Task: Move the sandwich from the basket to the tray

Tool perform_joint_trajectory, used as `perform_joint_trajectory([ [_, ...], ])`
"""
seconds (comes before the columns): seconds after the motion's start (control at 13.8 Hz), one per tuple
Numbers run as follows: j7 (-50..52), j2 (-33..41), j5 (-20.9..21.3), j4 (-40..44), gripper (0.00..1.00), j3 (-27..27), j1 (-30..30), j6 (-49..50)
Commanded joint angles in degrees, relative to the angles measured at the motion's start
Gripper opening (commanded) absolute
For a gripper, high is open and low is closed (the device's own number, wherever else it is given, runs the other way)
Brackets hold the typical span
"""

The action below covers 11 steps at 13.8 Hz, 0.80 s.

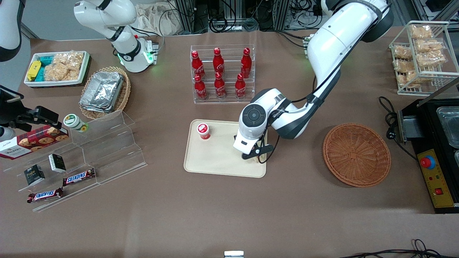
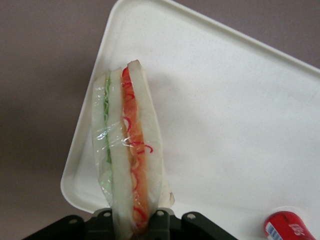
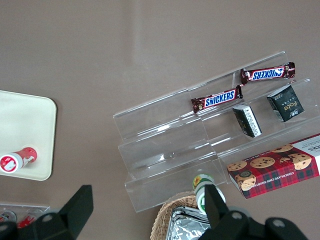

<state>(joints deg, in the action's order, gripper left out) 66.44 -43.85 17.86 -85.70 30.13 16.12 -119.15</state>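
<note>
The sandwich (image 2: 127, 150) is a plastic-wrapped wedge of white bread with green and orange-red filling. My left gripper (image 2: 131, 222) is shut on its end. From the front, the gripper (image 1: 255, 153) hangs just above the cream tray (image 1: 215, 161), at the tray's end toward the basket, and the wrist hides the sandwich. In the left wrist view the wedge lies over a rounded corner of the tray (image 2: 225, 125). The reddish-brown wicker basket (image 1: 356, 154) sits beside the tray toward the working arm's end, with nothing in it.
A small red-lidded cup (image 1: 203, 130) stands on the tray's other end. A rack of red cola bottles (image 1: 218, 75) is farther from the camera than the tray. An acrylic stepped shelf (image 1: 107, 143) with snacks lies toward the parked arm's end. A black appliance (image 1: 434, 143) stands past the basket.
</note>
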Motion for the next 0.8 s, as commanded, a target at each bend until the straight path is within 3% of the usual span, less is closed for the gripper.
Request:
perform_joint_trajectory([
  [0.0,1.32,-1.07,1.04,2.20,0.83,-0.07,0.75,-0.29],
  [0.07,1.67,-0.63,0.95,2.20,1.00,-0.07,0.58,-0.21],
  [0.36,11.41,8.57,1.04,1.94,1.00,-0.34,-1.88,1.89],
  [0.51,16.24,14.37,1.30,1.85,1.00,-1.21,-2.06,7.93],
  [0.72,14.08,22.02,0.08,0.80,1.00,-1.74,-7.23,12.35],
])
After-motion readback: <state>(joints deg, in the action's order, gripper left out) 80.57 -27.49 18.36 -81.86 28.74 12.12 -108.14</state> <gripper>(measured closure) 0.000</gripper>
